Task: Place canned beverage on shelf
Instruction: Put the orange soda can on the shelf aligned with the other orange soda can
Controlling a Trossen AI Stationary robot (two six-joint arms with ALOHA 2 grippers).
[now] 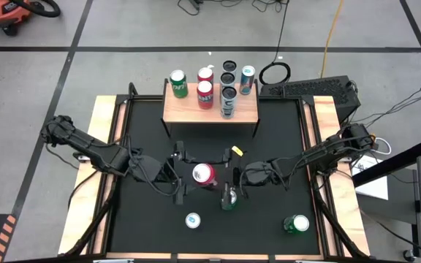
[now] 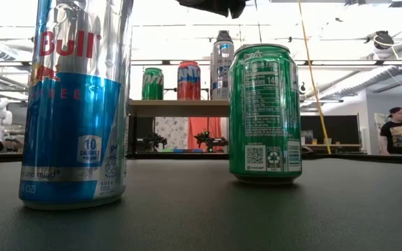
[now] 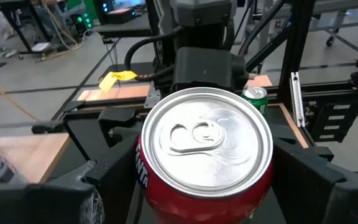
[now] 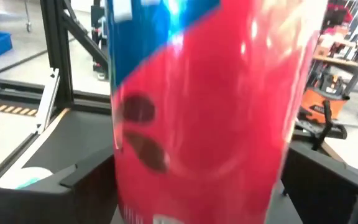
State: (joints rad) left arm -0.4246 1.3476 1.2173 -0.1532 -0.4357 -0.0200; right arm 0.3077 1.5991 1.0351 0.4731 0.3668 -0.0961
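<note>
A red can [image 1: 204, 174] with a silver top [image 3: 207, 135] hangs upright above the middle of the black table [image 1: 145, 226], too high for the low view. My left gripper [image 1: 194, 175] is shut on it from the left. My right gripper [image 1: 223, 179] faces it from the right, open, with one finger on each side of the can [image 4: 204, 124]. The shelf [image 1: 188, 109] stands at the far edge with several cans on it. My left gripper pinches the red can's side wall [image 3: 143, 177] just under the top rim, with one finger [image 3: 89, 186] on each side. The fingers come about level from the table's left. The can stands upright in the hold, lifted clear of the table.
A green can [image 2: 264, 111] stands on the table below my right gripper [image 1: 229, 199]. A blue and silver can [image 1: 192, 220] stands near the front edge, and another green can [image 1: 296, 223] at the front right. A keyboard [image 1: 309, 89] lies beyond the table's far right corner.
</note>
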